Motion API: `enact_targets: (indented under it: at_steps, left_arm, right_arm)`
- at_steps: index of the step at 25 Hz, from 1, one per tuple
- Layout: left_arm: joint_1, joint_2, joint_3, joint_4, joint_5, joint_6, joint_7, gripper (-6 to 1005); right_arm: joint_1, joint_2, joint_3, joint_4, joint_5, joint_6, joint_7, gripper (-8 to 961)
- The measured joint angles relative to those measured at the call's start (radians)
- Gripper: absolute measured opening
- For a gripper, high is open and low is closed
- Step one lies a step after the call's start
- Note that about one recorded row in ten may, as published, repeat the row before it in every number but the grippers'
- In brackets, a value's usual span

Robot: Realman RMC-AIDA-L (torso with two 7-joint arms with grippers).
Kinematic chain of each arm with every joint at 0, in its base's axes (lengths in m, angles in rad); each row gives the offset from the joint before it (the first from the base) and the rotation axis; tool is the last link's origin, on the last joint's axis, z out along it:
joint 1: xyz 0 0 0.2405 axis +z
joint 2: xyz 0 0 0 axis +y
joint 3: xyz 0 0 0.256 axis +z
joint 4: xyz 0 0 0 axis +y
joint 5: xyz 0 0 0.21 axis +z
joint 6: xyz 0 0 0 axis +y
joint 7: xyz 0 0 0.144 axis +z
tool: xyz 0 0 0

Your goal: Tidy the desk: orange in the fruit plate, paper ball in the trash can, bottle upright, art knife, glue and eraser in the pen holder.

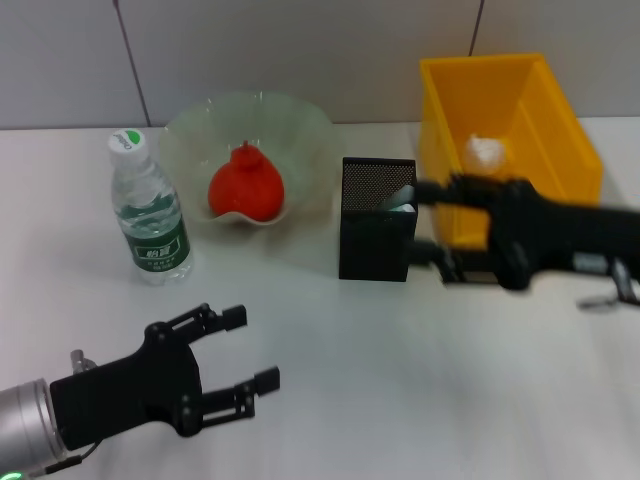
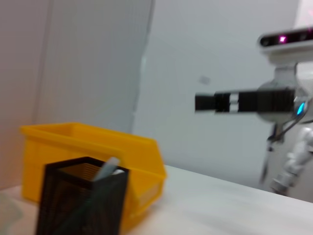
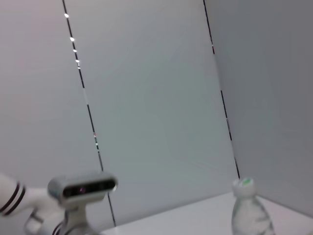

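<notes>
The orange (image 1: 247, 186) lies in the pale green fruit plate (image 1: 300, 125). The bottle (image 1: 149, 210) stands upright left of the plate, and its top shows in the right wrist view (image 3: 247, 208). The paper ball (image 1: 486, 152) lies in the yellow trash can (image 1: 555, 130). The black mesh pen holder (image 1: 375, 225) holds a pale slim item (image 1: 402, 197), also seen in the left wrist view (image 2: 106, 169). No eraser, art knife or glue shows on the table. My right gripper (image 1: 427, 221) is open and empty, just right of the pen holder. My left gripper (image 1: 248, 350) is open and empty at the front left.
The trash can (image 2: 98, 147) stands right behind the pen holder (image 2: 83, 200) in the left wrist view. The white table (image 1: 400, 380) runs back to a grey panelled wall. The robot's own left arm shows in the right wrist view.
</notes>
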Motion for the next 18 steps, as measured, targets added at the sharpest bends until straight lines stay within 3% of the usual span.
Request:
enact_targets:
  at_steps: [2,4,6,7,12,18]
  left_arm:
    - [-0.004,0.004,0.000,0.040,0.063,0.040,-0.035,847]
    - [-0.004,0.004,0.000,0.048,0.073,0.045,-0.040,847]
    - [-0.006,0.006,0.002,0.065,0.098,0.058,-0.050,847]
    - [-0.010,0.010,0.003,0.072,0.114,0.066,-0.060,847]
    - [-0.014,0.025,0.002,0.073,0.131,0.078,-0.066,847]
    - [-0.014,0.032,0.003,0.074,0.138,0.093,-0.065,847]
  right_arm:
    - [-0.031,-0.013,0.002,0.117,-0.019,-0.025,-0.133,784]
    - [-0.044,-0.013,0.001,0.134,-0.038,-0.025,-0.165,784]
    - [-0.067,-0.002,0.001,0.150,-0.084,-0.021,-0.211,784]
    - [-0.086,0.014,0.006,0.154,-0.126,-0.013,-0.253,784]
    - [-0.112,0.040,0.001,0.177,-0.158,0.028,-0.331,784]
    - [-0.117,0.044,0.008,0.189,-0.172,0.029,-0.351,784]
